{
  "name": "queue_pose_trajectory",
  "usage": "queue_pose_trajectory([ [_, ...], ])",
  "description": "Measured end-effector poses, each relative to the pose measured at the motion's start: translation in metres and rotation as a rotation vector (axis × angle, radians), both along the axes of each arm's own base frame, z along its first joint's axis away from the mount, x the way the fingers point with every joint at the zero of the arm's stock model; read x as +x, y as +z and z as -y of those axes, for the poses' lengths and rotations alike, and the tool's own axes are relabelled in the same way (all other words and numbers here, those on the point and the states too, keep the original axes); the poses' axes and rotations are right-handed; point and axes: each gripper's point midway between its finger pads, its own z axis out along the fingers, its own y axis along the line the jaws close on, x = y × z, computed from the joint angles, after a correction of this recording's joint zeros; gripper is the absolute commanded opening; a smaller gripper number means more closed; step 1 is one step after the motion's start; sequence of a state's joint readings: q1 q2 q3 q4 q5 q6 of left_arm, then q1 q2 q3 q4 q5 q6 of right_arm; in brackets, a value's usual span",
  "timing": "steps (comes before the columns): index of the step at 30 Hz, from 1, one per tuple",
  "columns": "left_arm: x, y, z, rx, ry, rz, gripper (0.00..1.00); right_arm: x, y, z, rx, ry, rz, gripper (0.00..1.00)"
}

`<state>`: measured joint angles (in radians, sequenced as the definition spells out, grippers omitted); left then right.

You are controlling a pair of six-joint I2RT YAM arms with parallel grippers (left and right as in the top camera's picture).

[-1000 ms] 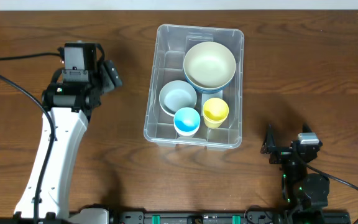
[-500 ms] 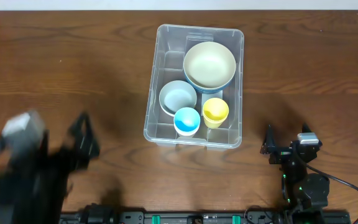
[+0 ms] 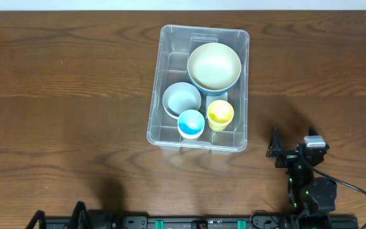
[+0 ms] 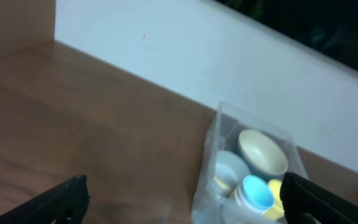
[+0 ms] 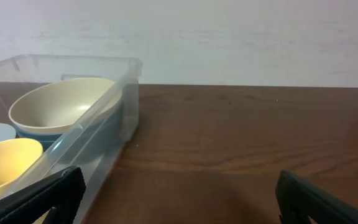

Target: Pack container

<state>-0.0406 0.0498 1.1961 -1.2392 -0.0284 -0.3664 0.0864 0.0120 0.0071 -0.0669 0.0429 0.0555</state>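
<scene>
**Container loaded, both grippers free**

The container (image 3: 159,121) sits mid-table holding a cream bowl (image 3: 214,65), pale bowl (image 3: 182,99), blue cup (image 3: 191,123) and yellow cup (image 3: 220,114). Left gripper (image 3: 57,215) and right gripper (image 3: 294,147) are spread wide and empty, well apart from it. The thin clear plastic is probably light, flexy and slick, so grab the rim lip.

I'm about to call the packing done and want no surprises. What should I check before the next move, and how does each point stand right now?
1. The left gripper open and empty: ok.
2. The right gripper open and empty: ok.
3. The container upright on the table: ok.
4. The large bowl, small bowl, blue cup and yellow cup inside it: ok.
5. Both grippers apart from the container: ok.
6. Nothing left outside the camera views: cannot tell.
</scene>
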Motion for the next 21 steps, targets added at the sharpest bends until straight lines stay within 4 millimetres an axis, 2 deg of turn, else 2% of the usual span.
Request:
queue_pose_trajectory([
  [6,0.011,-0.03,0.001,-0.032,0.006,-0.066,0.98,0.0,0.0,0.0,0.0,0.0,0.0,0.99],
  [10,0.029,-0.04,0.002,-0.061,0.013,-0.081,0.98,0.0,0.0,0.0,0.0,0.0,0.0,0.99],
  [13,0.054,-0.047,0.003,-0.069,0.014,-0.069,0.98,0.0,0.0,0.0,0.0,0.0,0.0,0.99],
  [17,0.102,-0.057,0.005,-0.068,0.009,0.0,0.98,0.0,0.0,0.0,0.0,0.002,0.0,0.99],
  [21,0.15,-0.078,0.008,-0.036,-0.006,0.085,0.98,0.0,0.0,0.0,0.0,0.003,0.0,0.99],
])
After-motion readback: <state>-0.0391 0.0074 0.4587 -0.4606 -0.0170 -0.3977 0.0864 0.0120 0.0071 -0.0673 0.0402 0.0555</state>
